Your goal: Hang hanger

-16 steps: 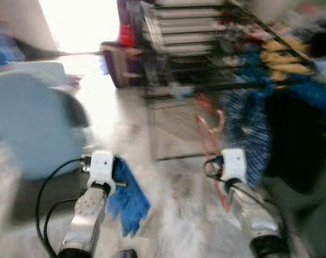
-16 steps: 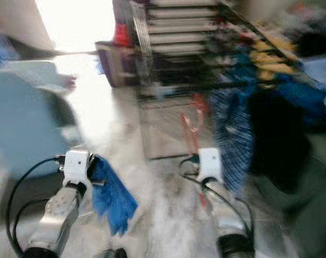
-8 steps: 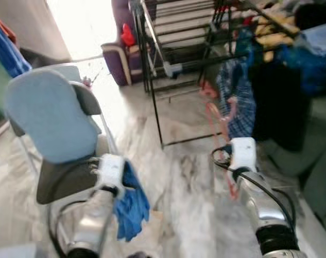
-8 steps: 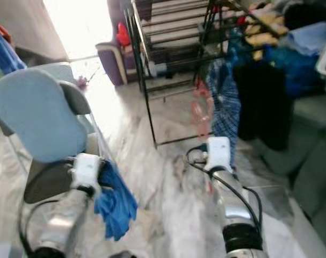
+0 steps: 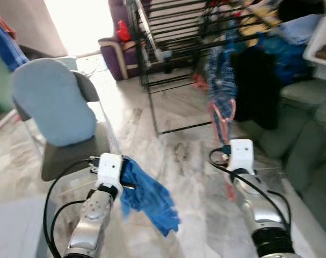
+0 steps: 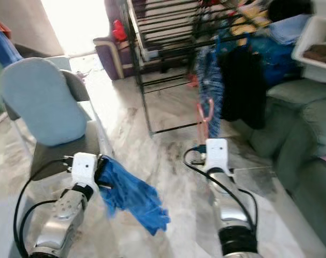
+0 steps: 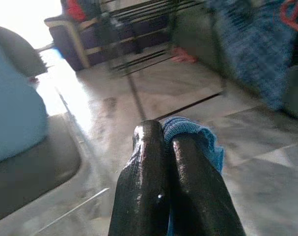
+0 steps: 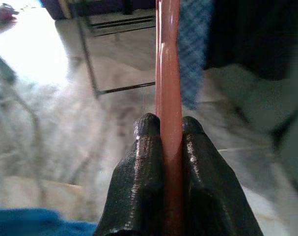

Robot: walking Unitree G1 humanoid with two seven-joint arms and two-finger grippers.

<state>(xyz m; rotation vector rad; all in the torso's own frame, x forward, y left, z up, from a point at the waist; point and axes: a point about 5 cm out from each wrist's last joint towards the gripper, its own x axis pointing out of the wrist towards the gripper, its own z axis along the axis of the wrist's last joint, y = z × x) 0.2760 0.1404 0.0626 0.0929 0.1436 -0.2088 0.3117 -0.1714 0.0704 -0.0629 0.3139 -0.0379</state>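
Observation:
A pink plastic hanger (image 5: 222,115) stands upright in my right gripper (image 8: 167,129), which is shut on its bar (image 8: 168,73). My left gripper (image 7: 167,135) is shut on a blue cloth (image 5: 150,195) that droops from it over the marble floor. Ahead stands a black metal drying rack (image 5: 173,32) with a blue checked garment (image 5: 221,80) and dark clothes (image 5: 255,88) hanging on its right side. The hanger's hook reaches up in front of the checked garment.
A chair with a light blue back (image 5: 54,110) stands at my left. A grey-green sofa (image 5: 308,140) lies at the right, with piled clothes and a white basket (image 5: 321,40) above it. A purple armchair (image 5: 120,45) sits behind the rack.
The camera has shifted, so the rack and sofa sit further into view. The blue cloth now swings out to the right. Both grippers keep their hold.

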